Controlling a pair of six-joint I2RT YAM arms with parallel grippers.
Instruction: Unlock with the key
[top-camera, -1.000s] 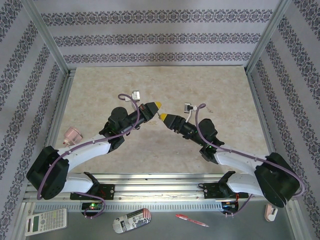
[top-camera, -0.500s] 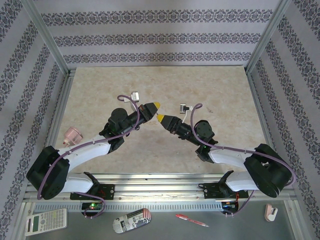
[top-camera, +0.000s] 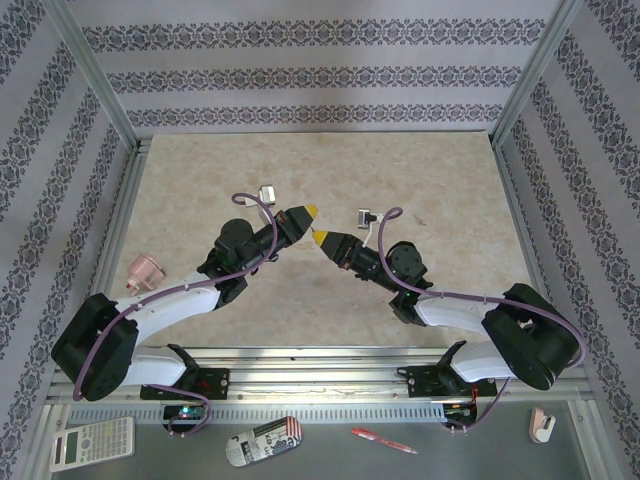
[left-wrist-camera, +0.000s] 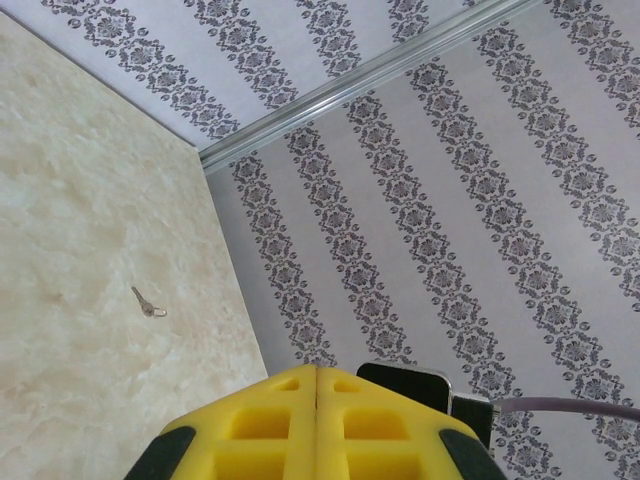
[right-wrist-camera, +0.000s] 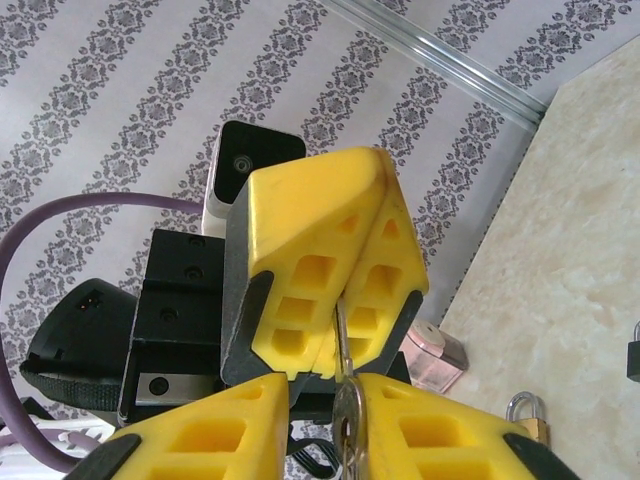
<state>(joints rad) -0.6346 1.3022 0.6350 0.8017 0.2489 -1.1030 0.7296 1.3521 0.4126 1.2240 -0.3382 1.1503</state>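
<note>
The key is thin and silvery, held in the air between the two grippers. Its blade runs up into the yellow fingers of my left gripper, which is shut on it. The key's round head sits between the fingers of my right gripper. One finger touches the head and a gap remains on the other side. From above, the left gripper and right gripper meet tip to tip over the table's middle. In its own wrist view the left gripper has its jaws pressed together. A brass padlock with a silver shackle lies on the table.
A pink container stands near the table's left edge, also seen as the pink container. A small black object lies beyond the padlock. Another tiny key on a ring lies on the marble table. Calculator and pen lie on the front ledge.
The right gripper has come left up to the left gripper's tip and narrowed its jaws around the key's head. The left gripper stayed shut and hardly moved.
</note>
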